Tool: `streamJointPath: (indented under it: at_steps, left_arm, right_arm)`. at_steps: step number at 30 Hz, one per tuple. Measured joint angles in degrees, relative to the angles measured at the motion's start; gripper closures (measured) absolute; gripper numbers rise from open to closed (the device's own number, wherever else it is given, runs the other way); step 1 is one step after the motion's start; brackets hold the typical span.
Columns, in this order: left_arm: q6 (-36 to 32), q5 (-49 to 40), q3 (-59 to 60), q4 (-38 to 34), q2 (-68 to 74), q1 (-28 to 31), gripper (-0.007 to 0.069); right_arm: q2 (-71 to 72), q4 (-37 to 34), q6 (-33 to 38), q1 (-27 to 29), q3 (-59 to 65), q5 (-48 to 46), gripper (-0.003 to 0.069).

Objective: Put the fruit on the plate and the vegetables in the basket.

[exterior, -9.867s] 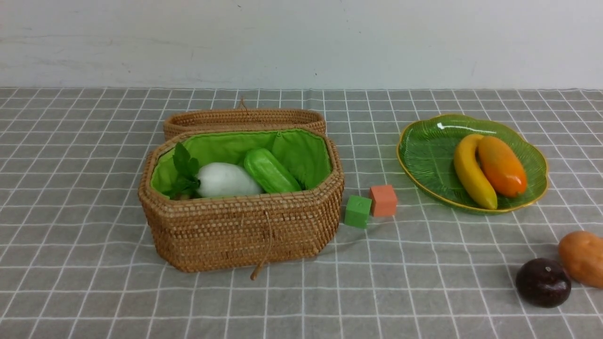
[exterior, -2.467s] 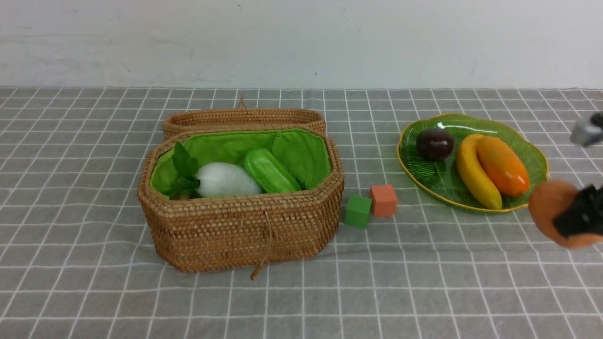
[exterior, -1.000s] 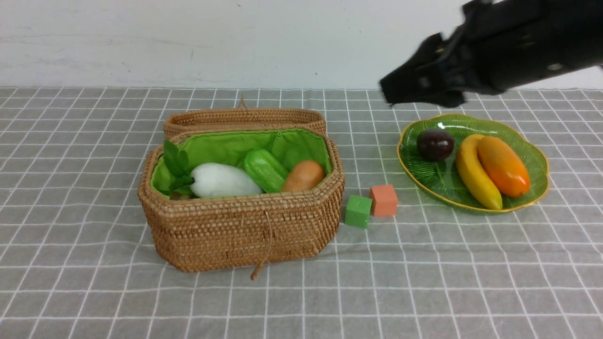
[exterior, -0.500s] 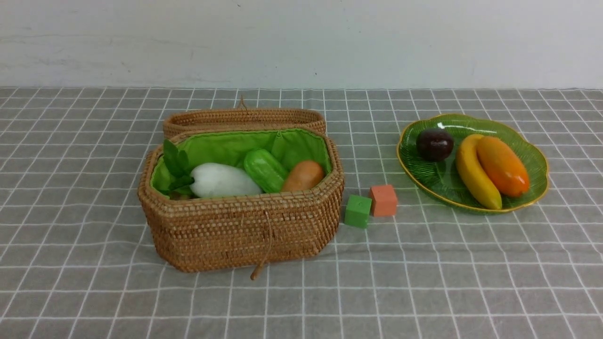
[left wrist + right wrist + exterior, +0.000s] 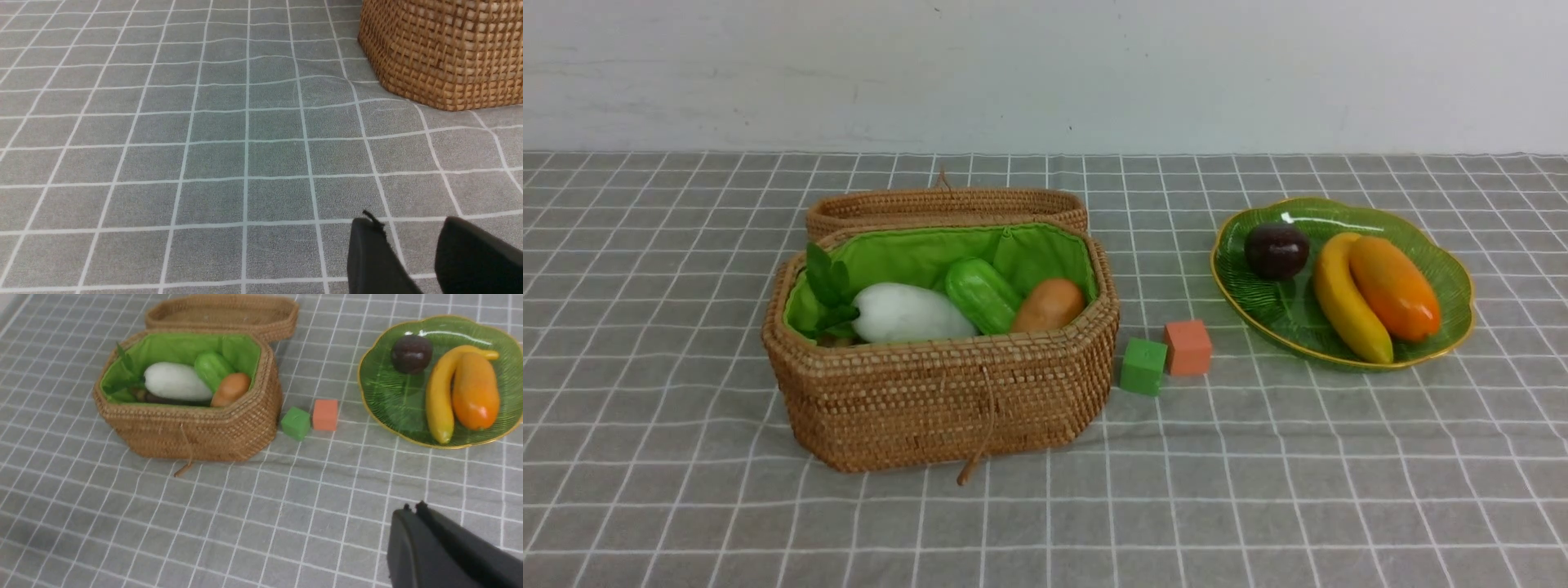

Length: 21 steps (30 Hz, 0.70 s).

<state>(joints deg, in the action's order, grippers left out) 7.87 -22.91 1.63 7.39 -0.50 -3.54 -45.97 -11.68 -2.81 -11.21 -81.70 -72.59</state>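
Grey checked counter (image 5: pixel 1258 490): brown-orange oval potato (image 5: pixel 1048 305) newly inside woven wicker basket (image 5: pixel 931 400); dark round fruit (image 5: pixel 1276 251) newly on green glass plate (image 5: pixel 1258 306). Right tool (image 5: pixel 410 512) together, left tool (image 5: pixel 408 241) apart, both empty. Sorting apparently complete.

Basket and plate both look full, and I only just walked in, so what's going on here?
Nothing is being handled right now. The basket holds the radish, cucumber and potato; a dark vegetable lies under the radish. The plate carries the dark fruit, banana and mango. Two cubes sit on the cloth between them. The right gripper is shut and empty, off to the near side. The left gripper hangs open above bare cloth beside the basket.
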Motion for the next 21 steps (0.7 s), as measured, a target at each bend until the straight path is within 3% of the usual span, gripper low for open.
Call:
streamJointPath:
  at_steps: [4, 8, 13, 17, 21]
  left_arm:
    - [0.0, 0.0, 0.0, 0.0, 0.0, 0.0, 0.0386]
    - [0.0, 0.0, 0.0, 0.0, 0.0, 0.0, 0.0386]
    - [0.0, 0.0, 0.0, 0.0, 0.0, 0.0, 0.0386]
    - [0.0, 0.0, 0.0, 0.0, 0.0, 0.0, 0.0386]
    - [0.0, 0.0, 0.0, 0.0, 0.0, 0.0, 0.0386]
  right_arm:
    - [5.9, 0.5, 0.6, 7.9, 2.0, 0.0, 0.0673]
    - [11.5, 5.4, 4.6, 13.1, 8.3, 3.9, 0.0670]
    - [19.8, 8.5, 5.7, 14.9, 24.6, 19.1, 0.0666]
    - [27.1, 12.8, 5.7, 15.2, 46.8, 35.8, 0.0666]
    - [32.6, 14.8, 5.7, 15.2, 60.2, 43.1, 0.0666]
